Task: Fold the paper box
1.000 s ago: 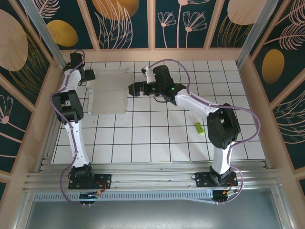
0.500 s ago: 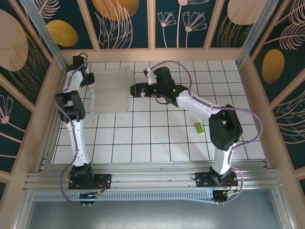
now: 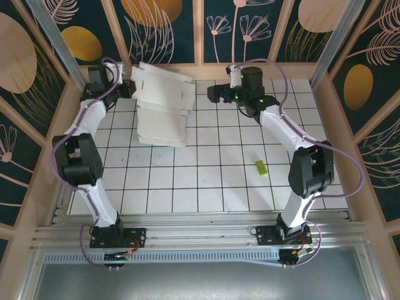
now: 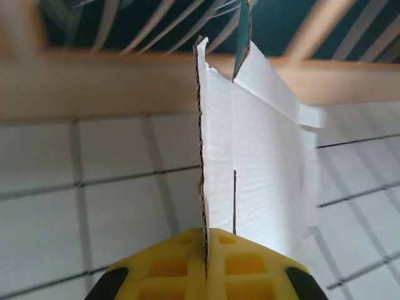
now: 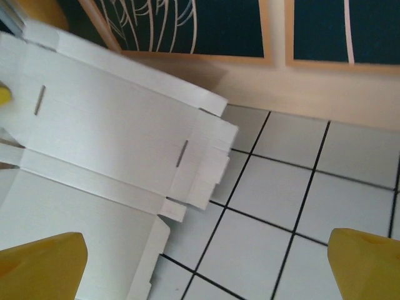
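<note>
The paper box [image 3: 164,106] is a flat white flapped sheet, raised and tilted at the back left, its far end near the back wall and its near end on the tiles. My left gripper [image 3: 127,89] is shut on the sheet's left edge. In the left wrist view the yellow fingers [image 4: 250,269] pinch the corrugated card [image 4: 262,156] edge-on. To the right of the sheet, my right gripper [image 3: 211,95] stands open and apart from it. In the right wrist view its yellow fingertips [image 5: 44,265] frame bare tiles, with the paper box [image 5: 112,137] at the upper left.
A small yellow-green piece [image 3: 260,167] lies on the tiles at the right. The wooden back wall [image 3: 200,70] runs just behind the lifted sheet, and side walls close in the tiled table [image 3: 206,181].
My left gripper has shut on the sheet's left edge and lifted it up toward the back wall. The right gripper has drawn back and to the right, away from the sheet.
</note>
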